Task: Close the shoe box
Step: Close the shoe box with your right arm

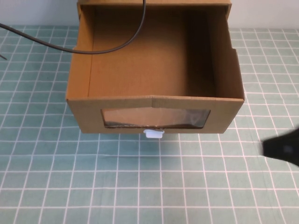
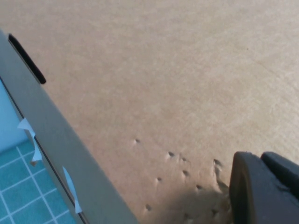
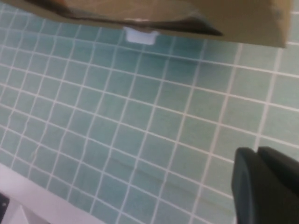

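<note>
The shoe box (image 1: 154, 100) is brown cardboard, and its drawer is pulled out toward me and empty inside. Its front has a clear window (image 1: 156, 118) with a small white pull tab (image 1: 153, 134) just below. My right gripper (image 1: 280, 148) is low over the mat, in front of and to the right of the box, apart from it. In the right wrist view it (image 3: 258, 154) is shut on nothing, with the tab (image 3: 140, 36) farther ahead. My left gripper (image 2: 261, 161) is shut and close against a flat cardboard face (image 2: 163, 70) marked with small dents. It is out of the high view.
A green gridded mat (image 1: 140, 186) covers the table. A black cable (image 1: 107, 49) hangs across the open drawer from the left. The right wrist view shows the mat's edge and a white border (image 3: 28, 191). A grey ledge (image 2: 56, 140) runs beside the cardboard in the left wrist view.
</note>
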`<act>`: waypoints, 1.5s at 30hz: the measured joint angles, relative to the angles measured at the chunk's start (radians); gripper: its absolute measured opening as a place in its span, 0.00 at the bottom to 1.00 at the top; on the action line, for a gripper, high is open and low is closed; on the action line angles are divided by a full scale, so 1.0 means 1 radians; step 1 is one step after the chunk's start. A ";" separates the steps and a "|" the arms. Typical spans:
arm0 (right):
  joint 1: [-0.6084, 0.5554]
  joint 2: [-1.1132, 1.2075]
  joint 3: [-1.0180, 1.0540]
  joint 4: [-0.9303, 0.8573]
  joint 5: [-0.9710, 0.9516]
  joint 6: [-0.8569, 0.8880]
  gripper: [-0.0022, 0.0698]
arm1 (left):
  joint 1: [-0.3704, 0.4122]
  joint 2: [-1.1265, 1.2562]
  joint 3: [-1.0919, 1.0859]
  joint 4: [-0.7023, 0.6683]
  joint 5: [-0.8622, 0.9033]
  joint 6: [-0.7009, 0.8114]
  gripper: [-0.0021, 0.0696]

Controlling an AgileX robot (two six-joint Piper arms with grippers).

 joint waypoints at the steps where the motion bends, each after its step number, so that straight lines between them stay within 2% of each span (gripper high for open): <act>1: 0.053 0.026 -0.017 0.000 -0.025 0.008 0.01 | 0.000 0.000 0.000 0.000 0.000 -0.002 0.02; 7: 0.375 0.132 -0.073 -0.113 -0.273 0.137 0.01 | 0.000 0.000 0.000 0.000 0.000 -0.004 0.02; 11: 0.460 0.211 -0.091 -0.153 -0.426 0.179 0.01 | 0.000 0.000 0.000 0.000 0.005 -0.004 0.02; 18: 0.471 0.362 -0.162 -0.168 -0.553 0.185 0.01 | 0.000 0.000 0.000 0.000 0.009 -0.004 0.02; 45: 0.330 0.728 -0.645 -0.216 -0.544 0.142 0.01 | 0.000 0.000 -0.001 -0.004 0.015 -0.004 0.02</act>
